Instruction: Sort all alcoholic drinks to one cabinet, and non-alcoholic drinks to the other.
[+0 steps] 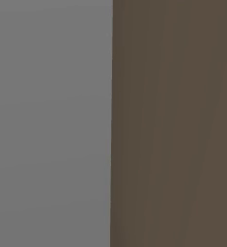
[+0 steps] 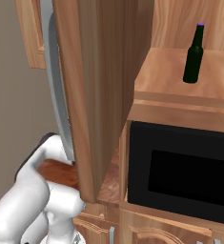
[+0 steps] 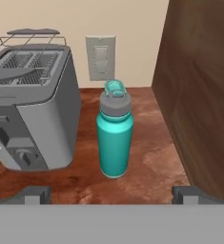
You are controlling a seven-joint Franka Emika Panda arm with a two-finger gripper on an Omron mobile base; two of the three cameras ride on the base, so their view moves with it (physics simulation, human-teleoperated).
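Jaws (image 3: 111, 194) spread wide before unlabelled teal bottle (image 3: 115, 133) beside toaster (image 3: 30, 109).

Teal bottle (image 3: 115, 138) with grey cap — dark-green bottle (image 2: 194, 55), purple-capped — grey toaster (image 3: 30, 107) on reddish-brown counter (image 3: 147, 176).

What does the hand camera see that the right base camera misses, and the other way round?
The hand view has the teal bottle standing upright on the reddish counter, a grey toaster beside it, a wall switch behind, and the open tool. The right base view has the dark-green bottle on a wooden shelf above a black microwave. Both show wooden cabinetry.
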